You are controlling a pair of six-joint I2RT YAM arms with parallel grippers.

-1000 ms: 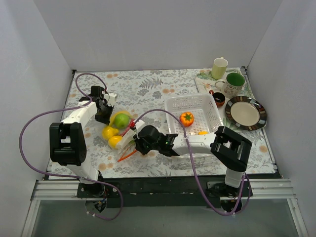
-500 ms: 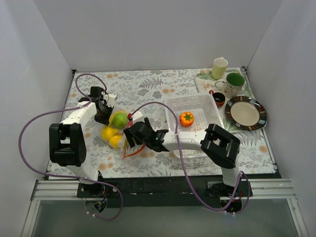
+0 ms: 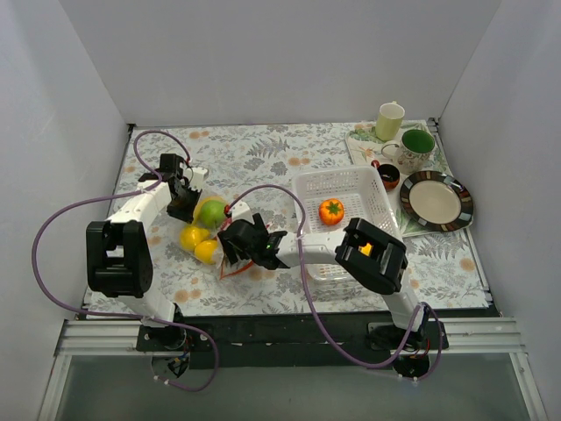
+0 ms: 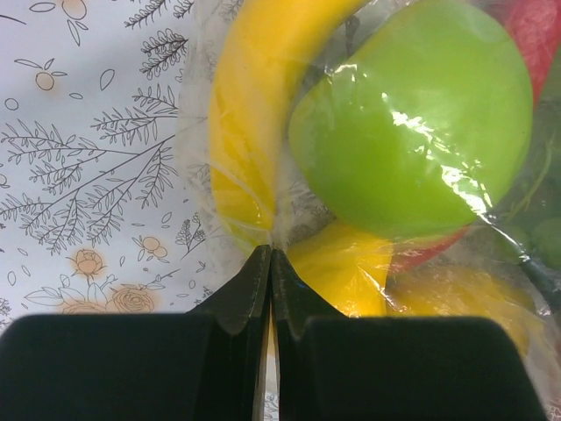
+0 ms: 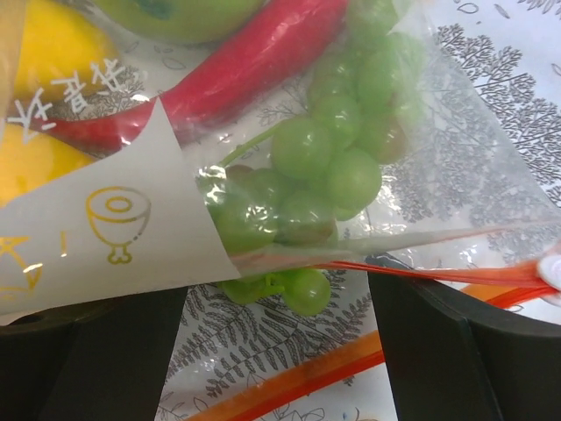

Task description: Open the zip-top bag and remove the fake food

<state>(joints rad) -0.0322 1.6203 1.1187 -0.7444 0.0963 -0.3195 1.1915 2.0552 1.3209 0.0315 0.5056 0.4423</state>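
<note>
The clear zip-top bag (image 3: 215,239) lies left of centre, holding fake food: a green round fruit (image 3: 213,212) and yellow pieces (image 3: 193,237). My left gripper (image 3: 193,197) is shut on the bag's far edge; the left wrist view shows its fingertips (image 4: 270,256) pinching clear plastic in front of the green fruit (image 4: 412,123) and a yellow banana (image 4: 250,105). My right gripper (image 5: 280,351) stands open at the bag's mouth. Green grapes (image 5: 324,167) poke out past the orange zip strip (image 5: 456,274) between its fingers. A red chili (image 5: 254,53) lies further in.
A white perforated basket (image 3: 342,173) holding an orange fruit (image 3: 331,210) stands right of the bag, partly under my right arm. At the back right are a cream cup (image 3: 390,120), a green-lined mug (image 3: 416,145), a small dark bowl (image 3: 388,175) and a plate (image 3: 436,200).
My right gripper has opened wide and moved down to the bag's mouth. The left gripper has kept its hold and place.
</note>
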